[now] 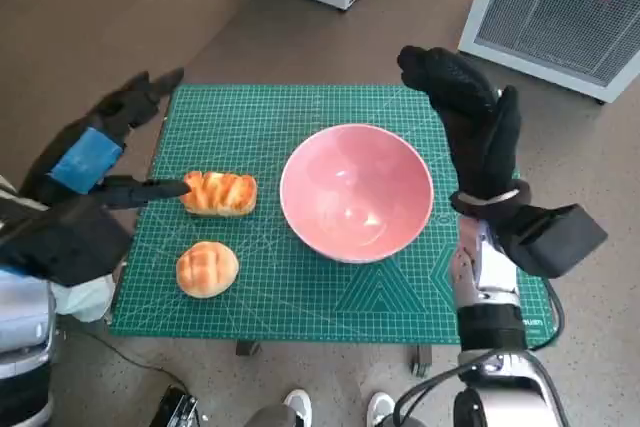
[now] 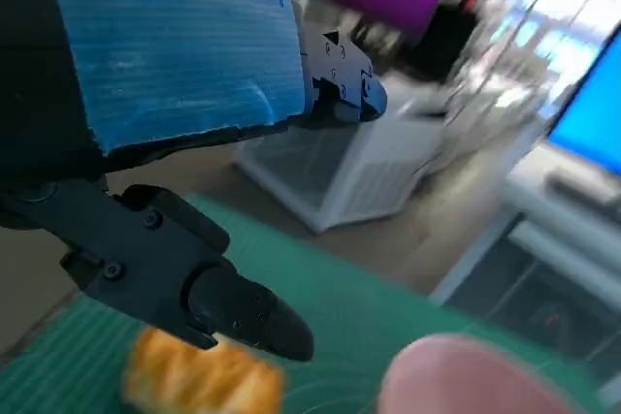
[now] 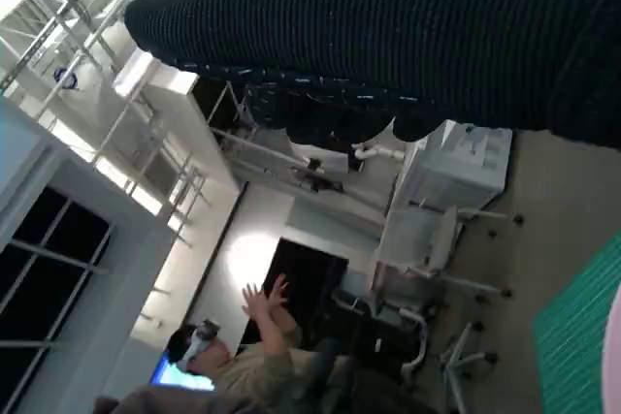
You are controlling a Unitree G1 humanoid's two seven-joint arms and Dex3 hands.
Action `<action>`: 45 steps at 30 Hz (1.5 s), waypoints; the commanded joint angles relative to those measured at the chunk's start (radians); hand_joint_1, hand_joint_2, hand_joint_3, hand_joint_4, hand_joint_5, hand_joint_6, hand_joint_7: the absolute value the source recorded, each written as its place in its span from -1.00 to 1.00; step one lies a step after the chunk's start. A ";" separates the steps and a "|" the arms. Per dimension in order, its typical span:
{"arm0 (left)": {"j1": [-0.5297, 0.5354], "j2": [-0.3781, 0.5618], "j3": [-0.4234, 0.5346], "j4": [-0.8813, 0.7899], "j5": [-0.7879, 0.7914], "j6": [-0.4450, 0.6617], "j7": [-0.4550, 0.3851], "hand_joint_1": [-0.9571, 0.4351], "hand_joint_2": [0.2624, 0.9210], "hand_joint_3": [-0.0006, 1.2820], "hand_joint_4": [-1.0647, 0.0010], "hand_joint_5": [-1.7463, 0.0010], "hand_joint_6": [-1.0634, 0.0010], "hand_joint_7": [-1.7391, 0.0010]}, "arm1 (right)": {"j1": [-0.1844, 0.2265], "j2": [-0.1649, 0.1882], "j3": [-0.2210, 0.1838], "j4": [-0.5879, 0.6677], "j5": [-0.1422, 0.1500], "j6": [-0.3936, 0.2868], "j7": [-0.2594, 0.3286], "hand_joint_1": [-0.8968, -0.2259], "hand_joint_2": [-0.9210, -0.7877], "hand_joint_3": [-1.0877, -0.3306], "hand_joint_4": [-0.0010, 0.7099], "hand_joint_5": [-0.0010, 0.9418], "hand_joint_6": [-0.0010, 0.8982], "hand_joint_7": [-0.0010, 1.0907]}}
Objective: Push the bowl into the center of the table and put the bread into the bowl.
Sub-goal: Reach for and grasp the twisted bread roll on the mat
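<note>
- The bowl (image 1: pixel 356 193) is sitting near the middle of the green mat (image 1: pixel 250 112) on the counter, a little toward the robot's right side, and nothing is lying inside it.
- Two breads are lying on the mat left of the bowl: a long bread (image 1: pixel 219 192) just beside the bowl rim, and a round bread (image 1: pixel 207 268) nearer to the front edge.
- The left hand (image 1: pixel 95 152) is hovering at the left edge of the mat with its fingers spread; one finger is reaching toward the long bread, but I cannot tell if it is touching it. It is holding nothing.
- The right hand (image 1: pixel 470 117) is hovering well above the mat to the right of the bowl, fingers extended and holding nothing; it is not touching the rim.
- Risk: if the right hand is pushing too high on the rim, the bowl may be tipping instead of sliding.
- Risk: a long push may be driving the bowl into the long bread.
- Risk: a shallow grasp may be dropping the bread outside the bowl.
</note>
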 commanded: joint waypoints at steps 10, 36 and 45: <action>-0.082 -0.005 -0.191 0.148 0.117 0.151 -0.051 0.12 0.47 -0.98 0.84 0.99 0.41 0.99 | 0.012 -0.005 -0.017 0.043 0.007 -0.001 -0.008 -0.40 -1.00 -0.07 -0.35 -0.99 -0.65 -0.23; -0.300 -0.140 -0.419 0.746 0.245 -0.069 0.149 0.25 0.53 -0.98 0.55 0.97 0.22 0.97 | 0.010 -0.014 -0.020 0.054 0.002 -0.007 -0.009 -0.36 -1.00 -0.07 -0.34 -0.99 -0.67 -0.20; -0.349 -0.168 -0.453 0.890 0.270 -0.114 0.215 0.30 0.71 -0.97 0.23 0.97 -0.07 0.94 | 0.016 -0.017 -0.020 0.045 0.007 0.001 -0.006 -0.33 -1.00 -0.08 -0.35 -1.00 -0.68 -0.19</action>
